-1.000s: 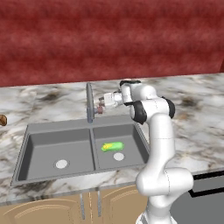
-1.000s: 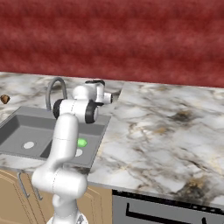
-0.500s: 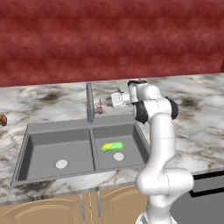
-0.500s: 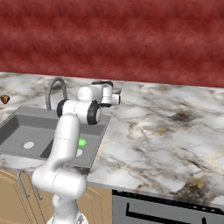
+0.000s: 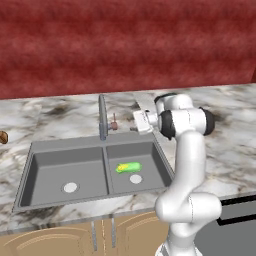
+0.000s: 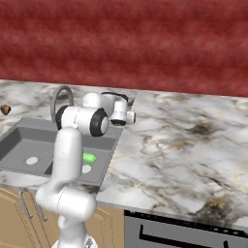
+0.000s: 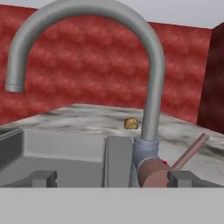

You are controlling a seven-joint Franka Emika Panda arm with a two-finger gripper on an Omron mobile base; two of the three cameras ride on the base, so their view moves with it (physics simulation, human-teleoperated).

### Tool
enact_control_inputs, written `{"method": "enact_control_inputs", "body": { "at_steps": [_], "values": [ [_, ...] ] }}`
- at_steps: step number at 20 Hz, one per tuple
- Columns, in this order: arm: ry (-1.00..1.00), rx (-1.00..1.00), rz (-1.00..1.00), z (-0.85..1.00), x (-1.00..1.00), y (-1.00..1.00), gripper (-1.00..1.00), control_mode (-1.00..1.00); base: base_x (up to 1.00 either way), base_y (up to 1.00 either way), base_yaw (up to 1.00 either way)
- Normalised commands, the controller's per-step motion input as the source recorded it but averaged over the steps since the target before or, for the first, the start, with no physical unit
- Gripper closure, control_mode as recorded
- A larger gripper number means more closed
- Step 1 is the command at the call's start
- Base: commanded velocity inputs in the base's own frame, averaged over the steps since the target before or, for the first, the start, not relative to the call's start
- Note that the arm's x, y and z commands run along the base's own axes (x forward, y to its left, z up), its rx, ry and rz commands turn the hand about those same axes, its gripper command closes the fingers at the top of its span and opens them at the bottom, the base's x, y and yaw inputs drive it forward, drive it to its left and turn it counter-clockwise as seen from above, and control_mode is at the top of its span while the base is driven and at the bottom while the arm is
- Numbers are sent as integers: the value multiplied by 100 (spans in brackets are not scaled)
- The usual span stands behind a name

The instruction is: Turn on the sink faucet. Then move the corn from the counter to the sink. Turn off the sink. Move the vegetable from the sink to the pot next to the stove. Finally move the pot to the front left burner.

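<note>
Since the earlier frames, the gripper [image 5: 134,121] has been drawn back to the right of the sink faucet [image 5: 102,117] in the left base view; a gap is now seen between it and the reddish lever [image 5: 113,125]. One corn [image 5: 128,167] is counted, a yellow cob with green husk ends, lying in the right basin of the sink [image 5: 65,150] just beside one of the two white drains. One small brown lump [image 5: 2,136] is seen on the counter [image 5: 50,117] at the left edge.

In the right base view, the wrist is seen pulled further right over the counter [image 6: 184,145]; the corn [image 6: 89,157] shows as a green spot beside the arm.

In the hand view, one curved grey faucet [image 7: 148,87] and its lever [image 7: 189,153] are faced, with the fingertips [image 7: 41,178] spread wide apart, holding nothing.
</note>
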Motion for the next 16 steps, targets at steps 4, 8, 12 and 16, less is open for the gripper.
{"method": "enact_control_inputs", "body": {
  "at_steps": [4, 8, 12, 16],
  "values": [
    [-2, -15, -1, 1, -96, 0, -100, -100, 0, 0, 0],
    [0, -24, -1, 0, -77, 2, -100, -100, 0, 0, 0],
    [0, -26, -3, 0, -72, 10, -100, -100, 0, 0, 0],
    [5, -32, -1, -4, -51, 19, -100, -100, 0, 0, 0]
  ]
}}
